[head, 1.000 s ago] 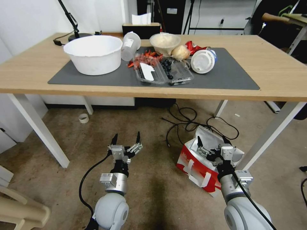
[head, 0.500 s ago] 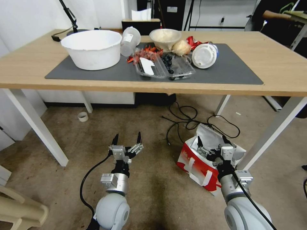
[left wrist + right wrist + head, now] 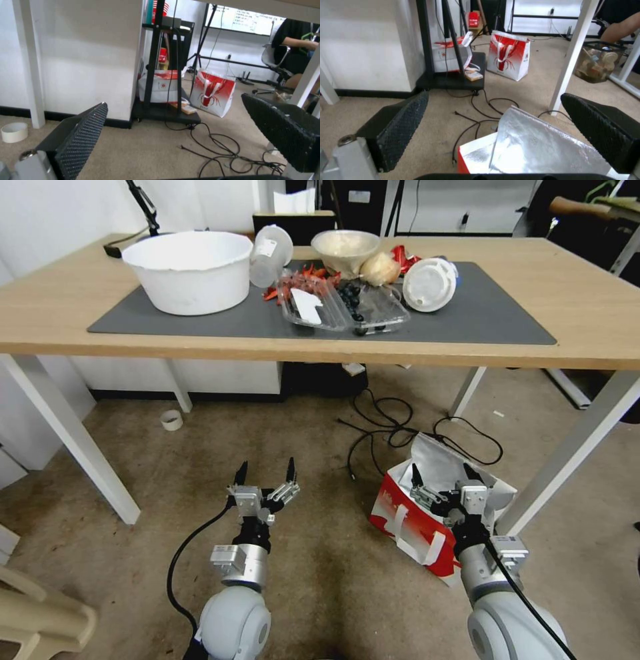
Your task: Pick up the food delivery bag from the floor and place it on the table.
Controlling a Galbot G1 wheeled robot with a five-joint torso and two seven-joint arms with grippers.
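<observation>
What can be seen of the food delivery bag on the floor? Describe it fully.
The food delivery bag is red-and-white paper with a silver foil lining and white strap handles. It sits on the carpet beside the table's white leg, mouth gaping open, one foil flap raised. Black cables lie just beyond it. The right gripper hovers over the opening, fingers spread, not touching that I can tell.

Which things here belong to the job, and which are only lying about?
Belong to the job:
food delivery bag on the floor
table
right gripper, open above the bag

Only lying about:
left gripper, open, idle
white bowl
black cables
tape roll
</observation>
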